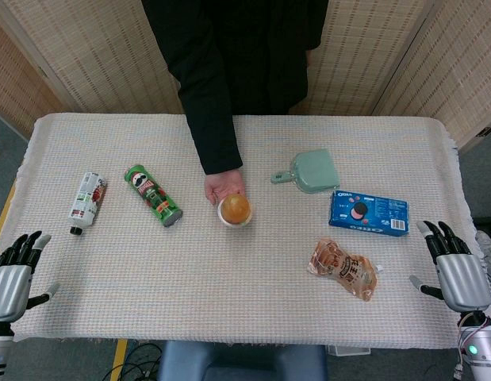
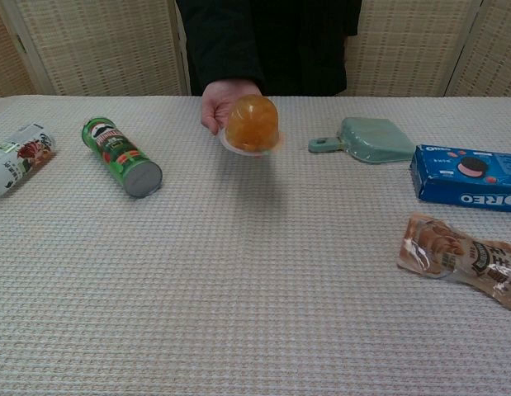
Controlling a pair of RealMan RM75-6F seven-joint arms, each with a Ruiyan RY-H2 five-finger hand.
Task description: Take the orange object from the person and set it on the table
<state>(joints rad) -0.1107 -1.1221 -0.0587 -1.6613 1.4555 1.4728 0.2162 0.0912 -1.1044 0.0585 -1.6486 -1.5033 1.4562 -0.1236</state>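
A person in black stands at the far side of the table and holds out an orange jelly cup [image 1: 235, 209] [image 2: 252, 124] in one hand [image 1: 221, 186] [image 2: 215, 102], above the middle of the table. My left hand [image 1: 13, 276] hovers at the near left edge, fingers apart and empty. At the near right edge my right hand [image 1: 455, 268] is also empty with its fingers spread. Both hands are far from the cup. The chest view shows neither hand.
On the cloth-covered table [image 1: 245, 294] lie a white bottle [image 1: 86, 202], a green Pringles can [image 1: 152, 194], a teal dustpan [image 1: 312, 171], a blue Oreo box [image 1: 370, 213] and a snack packet [image 1: 344, 269]. Woven screens stand behind the person.
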